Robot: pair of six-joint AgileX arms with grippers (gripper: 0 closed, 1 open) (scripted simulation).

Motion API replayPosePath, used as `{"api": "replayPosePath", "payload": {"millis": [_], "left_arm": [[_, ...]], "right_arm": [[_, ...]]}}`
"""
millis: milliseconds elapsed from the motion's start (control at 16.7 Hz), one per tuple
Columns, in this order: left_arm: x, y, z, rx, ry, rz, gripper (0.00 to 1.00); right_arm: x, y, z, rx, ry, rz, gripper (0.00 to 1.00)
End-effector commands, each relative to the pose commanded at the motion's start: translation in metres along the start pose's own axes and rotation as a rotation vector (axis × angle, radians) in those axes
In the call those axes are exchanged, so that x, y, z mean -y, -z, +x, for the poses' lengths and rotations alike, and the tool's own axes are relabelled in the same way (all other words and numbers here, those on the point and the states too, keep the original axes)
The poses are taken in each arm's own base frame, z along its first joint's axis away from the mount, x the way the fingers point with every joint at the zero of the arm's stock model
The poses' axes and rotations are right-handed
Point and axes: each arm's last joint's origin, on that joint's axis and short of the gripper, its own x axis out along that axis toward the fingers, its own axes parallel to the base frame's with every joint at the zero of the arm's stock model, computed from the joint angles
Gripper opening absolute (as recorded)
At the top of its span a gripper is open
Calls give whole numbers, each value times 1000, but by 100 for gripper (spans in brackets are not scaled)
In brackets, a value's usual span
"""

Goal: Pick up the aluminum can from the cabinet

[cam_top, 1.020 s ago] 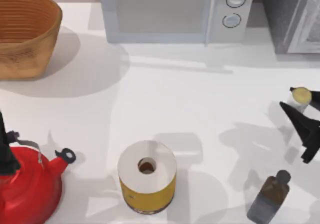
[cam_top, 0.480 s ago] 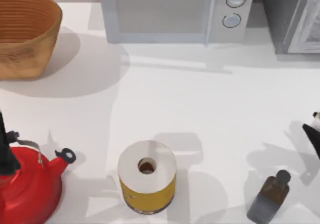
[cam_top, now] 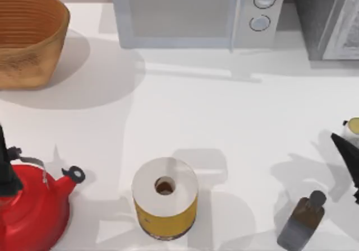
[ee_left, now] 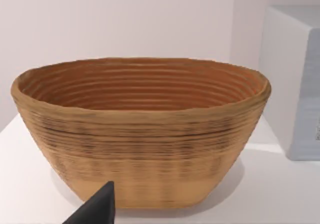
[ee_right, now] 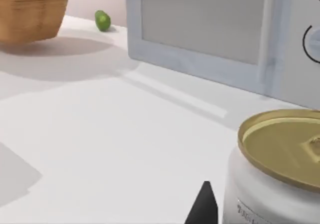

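The right arm's jaws [cam_top: 352, 150] are sitting at the far right edge of the bench [cam_top: 224, 122], partly cut off there. The aluminum can [cam_top: 352, 126] is held between them, with its pale gold lid [ee_right: 287, 144] facing up. In the right wrist view one dark fingertip [ee_right: 204, 206] is lying just beside the can's white wall. The brown bottle [cam_top: 303, 220] is lying near the jaws, on the side away from the cabinet. Open white bench is stretching from the jaws toward the microwave [cam_top: 196, 13] and the yellow roll [cam_top: 165, 198]. The left arm [cam_top: 5, 167] is hanging parked over the red kettle [cam_top: 31, 206], facing the woven basket [ee_left: 140, 129].
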Motion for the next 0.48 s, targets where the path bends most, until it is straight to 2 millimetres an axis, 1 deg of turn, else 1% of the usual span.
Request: {"api": "replayPosePath", "payload": {"millis": [120,300,480], "left_arm": [[0,0,0,0,0,0,100],[0,0,0,0,0,0,100],[0,0,0,0,0,0,100]], "right_arm": [[0,1,7,3,-1,-6,0],[0,1,7,3,-1,-7,0],[0,1,7,3,-1,-7,23]]}}
